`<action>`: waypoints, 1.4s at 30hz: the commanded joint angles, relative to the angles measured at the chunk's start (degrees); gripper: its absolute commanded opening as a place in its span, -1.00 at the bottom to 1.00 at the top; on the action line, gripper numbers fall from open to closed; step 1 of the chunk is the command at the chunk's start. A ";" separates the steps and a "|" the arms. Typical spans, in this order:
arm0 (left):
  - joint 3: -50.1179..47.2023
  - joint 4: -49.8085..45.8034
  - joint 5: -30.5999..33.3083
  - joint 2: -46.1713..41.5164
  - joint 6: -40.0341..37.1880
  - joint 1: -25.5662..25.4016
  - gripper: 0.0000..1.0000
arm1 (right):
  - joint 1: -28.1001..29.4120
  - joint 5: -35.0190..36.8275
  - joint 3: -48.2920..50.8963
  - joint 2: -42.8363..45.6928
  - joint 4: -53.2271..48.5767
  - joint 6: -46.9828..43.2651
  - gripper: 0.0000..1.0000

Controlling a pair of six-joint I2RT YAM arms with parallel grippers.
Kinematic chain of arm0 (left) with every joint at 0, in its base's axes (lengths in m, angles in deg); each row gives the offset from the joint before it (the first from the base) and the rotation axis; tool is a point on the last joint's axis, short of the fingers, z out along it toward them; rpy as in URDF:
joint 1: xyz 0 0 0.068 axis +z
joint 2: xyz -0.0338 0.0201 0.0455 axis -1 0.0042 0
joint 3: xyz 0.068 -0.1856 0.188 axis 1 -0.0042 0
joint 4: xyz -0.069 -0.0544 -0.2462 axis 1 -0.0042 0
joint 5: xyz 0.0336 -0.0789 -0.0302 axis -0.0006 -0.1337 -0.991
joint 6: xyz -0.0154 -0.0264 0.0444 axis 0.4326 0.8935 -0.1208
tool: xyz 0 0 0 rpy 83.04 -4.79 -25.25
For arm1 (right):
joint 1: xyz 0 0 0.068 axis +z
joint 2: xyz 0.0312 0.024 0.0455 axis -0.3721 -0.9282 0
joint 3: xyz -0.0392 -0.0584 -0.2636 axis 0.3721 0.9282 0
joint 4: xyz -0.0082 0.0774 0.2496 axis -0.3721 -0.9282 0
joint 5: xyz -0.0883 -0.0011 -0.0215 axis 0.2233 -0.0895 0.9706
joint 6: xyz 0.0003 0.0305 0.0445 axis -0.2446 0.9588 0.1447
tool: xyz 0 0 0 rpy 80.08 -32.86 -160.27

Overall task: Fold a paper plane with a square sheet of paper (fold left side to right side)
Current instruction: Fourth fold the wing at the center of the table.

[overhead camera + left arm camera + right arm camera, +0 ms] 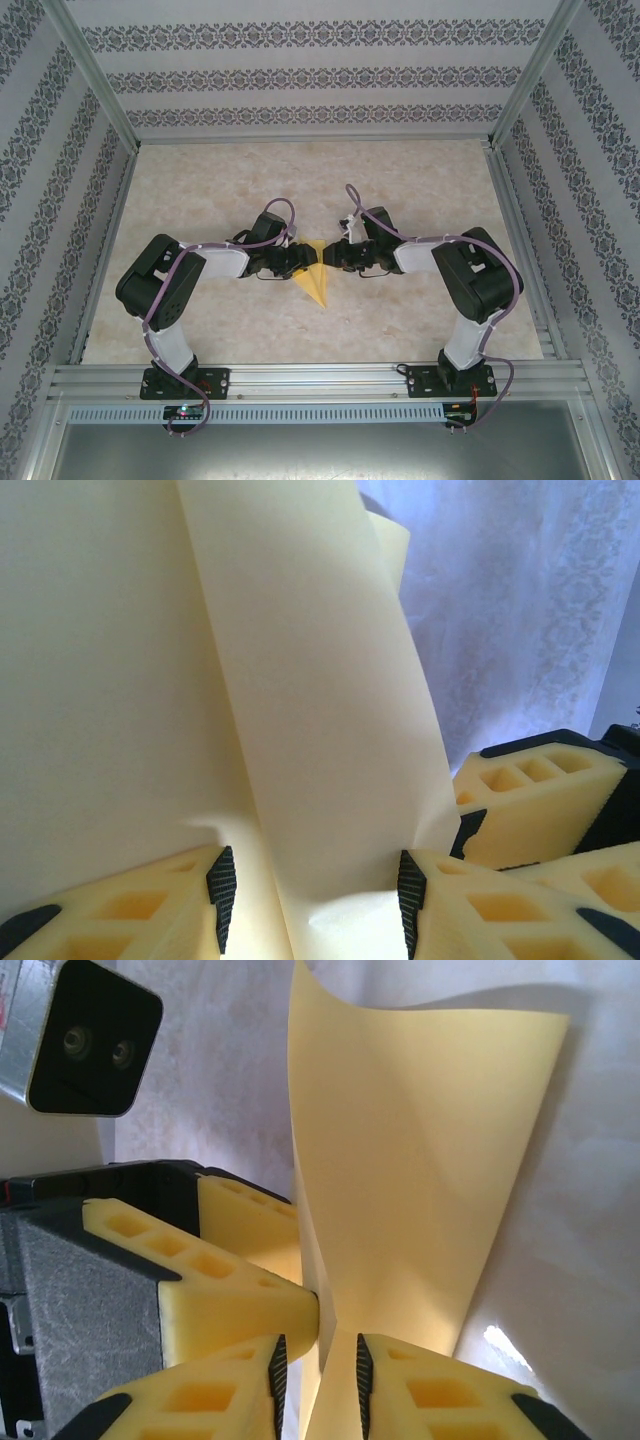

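On the marbled table (200, 200), about mid-way across, lies the yellow sheet of paper (318, 282). It is creased to a point that aims at the near edge, and 1 flap is raised off the surface. The left gripper (315, 900) stands about half wide, straddling the curled flap without clamping it. The right gripper (318, 1375) is narrow around the flap's edge; I cannot tell whether its pads (278, 1375) actually pinch. With 2 grippers on 1 flap, an uneven pull could tear or skew it. A loose hold could let it spring back, leaving the crease off-centre.
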State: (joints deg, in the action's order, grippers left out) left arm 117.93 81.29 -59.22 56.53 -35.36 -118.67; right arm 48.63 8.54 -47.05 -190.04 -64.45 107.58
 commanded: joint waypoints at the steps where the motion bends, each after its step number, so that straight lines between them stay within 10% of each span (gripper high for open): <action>1: 0.66 -1.61 1.25 1.12 -1.36 -0.76 0.00 | 0.72 -1.21 -1.54 -1.45 1.90 0.62 -0.52; 8: 0.74 -1.74 1.26 1.08 -1.39 -0.71 0.00 | 0.72 1.74 -2.60 -2.20 -1.91 -1.89 -0.82; 42: 0.57 -1.80 1.21 1.10 -1.75 -0.82 0.00 | 1.77 8.24 -6.55 -5.28 -13.10 -8.65 -0.83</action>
State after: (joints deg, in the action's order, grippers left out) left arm 118.00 81.25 -59.19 56.53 -35.63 -118.67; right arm 49.53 14.90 -52.51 -194.30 -74.99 100.91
